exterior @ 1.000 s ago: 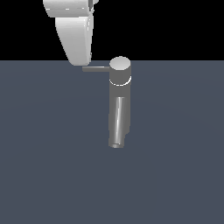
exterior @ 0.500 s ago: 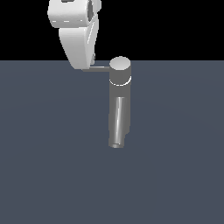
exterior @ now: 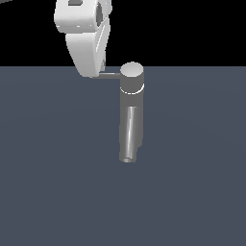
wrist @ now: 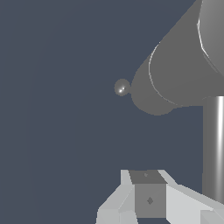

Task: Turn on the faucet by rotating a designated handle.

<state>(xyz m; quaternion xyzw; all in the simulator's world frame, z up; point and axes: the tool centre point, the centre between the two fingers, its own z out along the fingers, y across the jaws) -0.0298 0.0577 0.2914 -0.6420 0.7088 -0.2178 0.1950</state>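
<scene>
The grey faucet [exterior: 131, 91] stands upright with a round lighter cap and a tubular spout [exterior: 129, 135] reaching toward the front. The thin handle [exterior: 110, 74] sticks out from the cap to the exterior view's left. My white gripper [exterior: 91, 72] hangs over the handle's outer end, hiding its tip, and its fingers look closed together with nothing between them. In the wrist view the faucet body [wrist: 183, 74] fills the upper right, the handle [wrist: 214, 148] runs beside my gripper [wrist: 148, 201], and a small round grey tip [wrist: 121, 87] shows next to the body's base.
The faucet stands on a flat dark blue-grey surface [exterior: 57, 182]. The background behind it is black.
My gripper has come down a little and tilted at the handle's outer end, showing more of the hand. The handle still points the same way.
</scene>
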